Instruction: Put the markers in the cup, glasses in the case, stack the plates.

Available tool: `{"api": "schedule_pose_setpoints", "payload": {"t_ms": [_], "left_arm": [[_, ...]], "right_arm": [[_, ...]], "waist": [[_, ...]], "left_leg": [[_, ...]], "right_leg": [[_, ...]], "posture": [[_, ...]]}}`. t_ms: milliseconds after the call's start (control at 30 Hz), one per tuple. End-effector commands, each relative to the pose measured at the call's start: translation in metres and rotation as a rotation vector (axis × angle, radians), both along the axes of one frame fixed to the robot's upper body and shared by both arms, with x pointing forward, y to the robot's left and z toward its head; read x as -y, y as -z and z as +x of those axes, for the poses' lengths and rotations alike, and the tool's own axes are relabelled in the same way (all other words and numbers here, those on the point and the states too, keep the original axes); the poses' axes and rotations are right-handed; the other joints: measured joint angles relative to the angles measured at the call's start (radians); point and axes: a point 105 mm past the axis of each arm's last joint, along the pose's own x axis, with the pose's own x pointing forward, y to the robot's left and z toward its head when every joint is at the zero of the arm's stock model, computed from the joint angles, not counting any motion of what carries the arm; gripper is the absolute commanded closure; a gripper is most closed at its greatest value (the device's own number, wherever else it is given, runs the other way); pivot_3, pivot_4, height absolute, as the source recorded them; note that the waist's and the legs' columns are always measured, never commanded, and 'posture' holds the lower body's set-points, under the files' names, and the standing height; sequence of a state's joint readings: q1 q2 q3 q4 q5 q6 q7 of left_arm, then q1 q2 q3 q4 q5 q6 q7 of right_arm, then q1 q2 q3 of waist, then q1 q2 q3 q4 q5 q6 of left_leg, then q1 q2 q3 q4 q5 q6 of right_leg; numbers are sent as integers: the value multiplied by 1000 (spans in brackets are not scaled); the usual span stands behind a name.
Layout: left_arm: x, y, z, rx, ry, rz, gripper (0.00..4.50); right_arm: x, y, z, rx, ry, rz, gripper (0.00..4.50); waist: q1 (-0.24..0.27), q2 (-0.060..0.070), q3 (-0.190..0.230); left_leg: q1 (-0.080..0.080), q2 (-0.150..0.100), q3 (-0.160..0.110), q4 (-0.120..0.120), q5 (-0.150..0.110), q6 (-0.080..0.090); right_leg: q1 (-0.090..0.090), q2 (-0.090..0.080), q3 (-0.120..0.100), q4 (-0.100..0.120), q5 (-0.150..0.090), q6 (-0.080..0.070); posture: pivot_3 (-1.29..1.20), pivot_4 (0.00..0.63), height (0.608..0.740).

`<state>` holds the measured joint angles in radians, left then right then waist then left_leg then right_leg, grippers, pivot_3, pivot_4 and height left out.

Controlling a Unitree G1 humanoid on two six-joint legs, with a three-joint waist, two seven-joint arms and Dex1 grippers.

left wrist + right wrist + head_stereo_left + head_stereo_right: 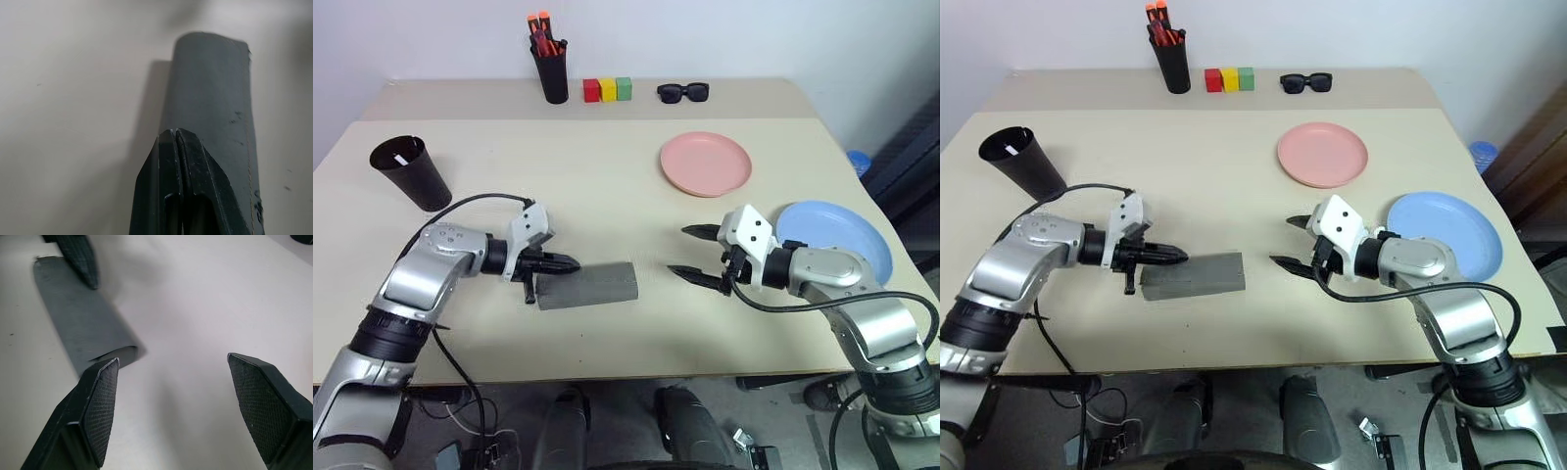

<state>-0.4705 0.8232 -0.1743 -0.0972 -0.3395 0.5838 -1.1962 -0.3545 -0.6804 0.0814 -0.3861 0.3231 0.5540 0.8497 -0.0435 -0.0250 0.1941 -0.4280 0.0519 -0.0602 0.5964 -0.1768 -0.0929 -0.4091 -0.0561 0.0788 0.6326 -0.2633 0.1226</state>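
case (587,285): grey, closed, flat on the near surface (607,186).
left gripper (570,262): jaws shut, empty, tip over the case's left end.
right gripper (693,253): jaws wide, nothing held, just right of the case.
step: glasses not cased; plates next.
blue plate (837,235): grasp needed.
pink plate (705,163): beyond, apart.
cup (411,172): far left.

Both eye views look forward and down from head height over the whole tabletop (607,176). Each wrist view sits low and close, both sharing the grey case (83,323).
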Motion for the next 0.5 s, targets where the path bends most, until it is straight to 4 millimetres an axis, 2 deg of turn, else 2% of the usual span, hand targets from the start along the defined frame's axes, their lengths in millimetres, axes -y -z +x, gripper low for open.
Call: {"api": "schedule_pose_setpoints", "payload": {"t_ms": [33,133,267,367,500], "left_arm": [[0,-3,-10,30,28,21,4484],[0,-6,-13,124,27,-2,4484],[-1,-31,0,229,-95,-171,4484],[-3,-48,-6,283,-117,-272,4484],[-3,-56,-20,296,-107,-341,4484]], "right_arm": [[-2,-7,6,46,-5,0,895],[6,-4,30,41,101,-14,895],[29,-4,72,100,305,-76,895],[42,0,98,198,379,-199,895],[45,-3,129,328,403,-325,895]], "waist": [[0,0,0],[-1,0,0],[2,0,0],[0,0,0],[-4,1,1]], "left_leg": [[0,0,0,0,0,0],[0,0,0,0,0,0],[0,0,0,1,0,0],[0,0,0,1,0,0],[0,0,1,-1,0,0]], "right_leg": [[0,0,0,0,0,0],[0,0,0,0,0,0],[0,0,0,0,1,-1],[0,0,0,0,1,0],[-1,0,0,0,1,0]], "posture": [[0,150,740],[0,150,740],[0,150,740],[0,150,740],[0,150,740]]}}
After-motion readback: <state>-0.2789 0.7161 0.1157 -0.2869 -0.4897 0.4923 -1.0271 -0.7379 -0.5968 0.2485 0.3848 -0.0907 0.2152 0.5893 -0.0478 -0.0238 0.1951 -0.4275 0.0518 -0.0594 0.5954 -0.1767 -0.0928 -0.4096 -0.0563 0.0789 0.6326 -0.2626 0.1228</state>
